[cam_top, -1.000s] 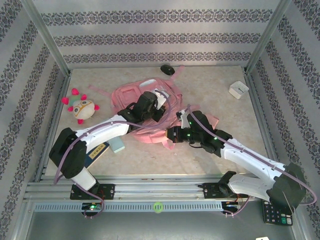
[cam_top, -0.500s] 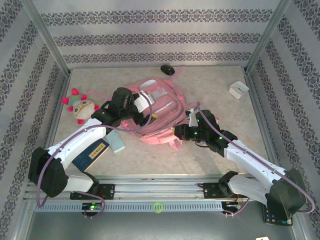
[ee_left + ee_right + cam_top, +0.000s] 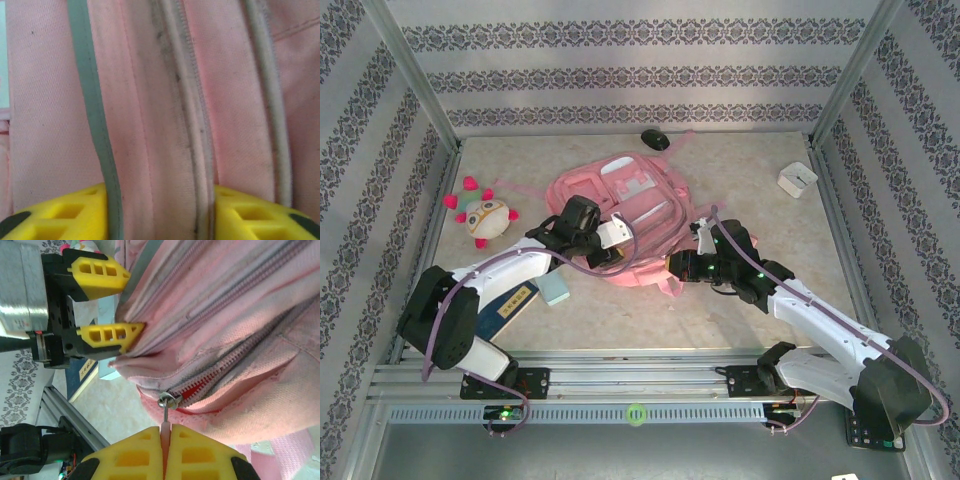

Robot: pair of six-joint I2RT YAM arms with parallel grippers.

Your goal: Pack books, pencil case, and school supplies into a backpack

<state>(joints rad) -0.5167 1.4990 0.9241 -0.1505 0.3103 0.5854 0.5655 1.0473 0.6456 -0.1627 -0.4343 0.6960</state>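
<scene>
L gripper [image 3: 160, 200]: yellow fingers [image 3: 60, 217] part-way apart, astride a raised fold of the pink backpack [image 3: 620, 205], w/ a zip line and grey piping running btwn them. Fabric reaches both fingers; can't tell whether they clamp it or just sit beside it. R gripper [image 3: 165, 436]: jaws closed tight on the zip pull [image 3: 165, 417] of a part-open zip at the backpack's near-right edge, red lining showing in the gap. The 2 grippers face each other across the bag's near side, L from the left, R from the right.

Surface: pale beige marbled table [image 3: 640, 320], metal rail along the near edge, aluminium posts at the corners. Walls on 3 sides: grey-and-white striped paper w/ dark ornamental bands.

Backpack lies flat mid-table, pocketed front up; long axis approx. far-left to near-right. Dark blue book [image 3: 510, 305] lies near-left, partly under the L arm, long axis slanting near-left to far-right. Pale blue pencil case [image 3: 557, 290] sits just beside the book's far-right end, close to the backpack's near-left edge.
</scene>
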